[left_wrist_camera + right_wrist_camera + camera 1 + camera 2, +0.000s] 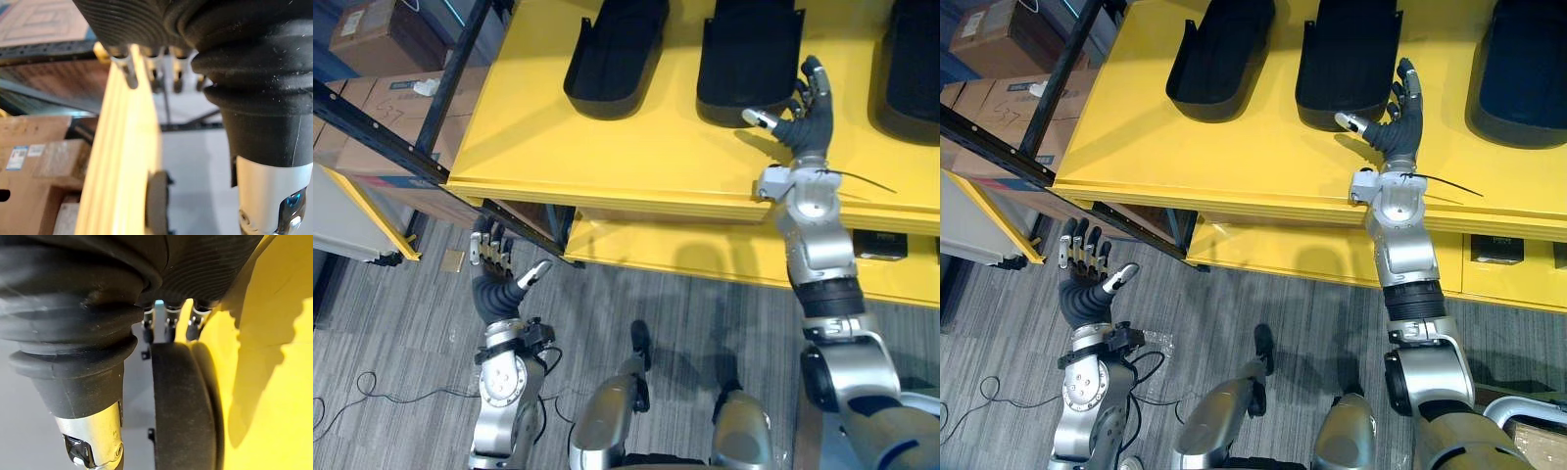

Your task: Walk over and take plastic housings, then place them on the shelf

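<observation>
Three black plastic housings (612,49) lie in a row on the yellow shelf (636,157). The right robot hand (806,117) is at the near right corner of the middle housing (744,59), with its fingers almost straight and its thumb spread out. The left robot hand (494,279) is held up beside the shelf, above the grey floor (401,333), with straight fingers and nothing in it.

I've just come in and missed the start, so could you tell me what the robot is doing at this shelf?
The robot stands at a yellow shelf on which three black plastic housings lie in a row. Its right hand reaches over the shelf's front edge, open, with its fingers by the near end of the middle housing. Its left hand is held up, open and empty beside the shelf, above the floor.
</observation>
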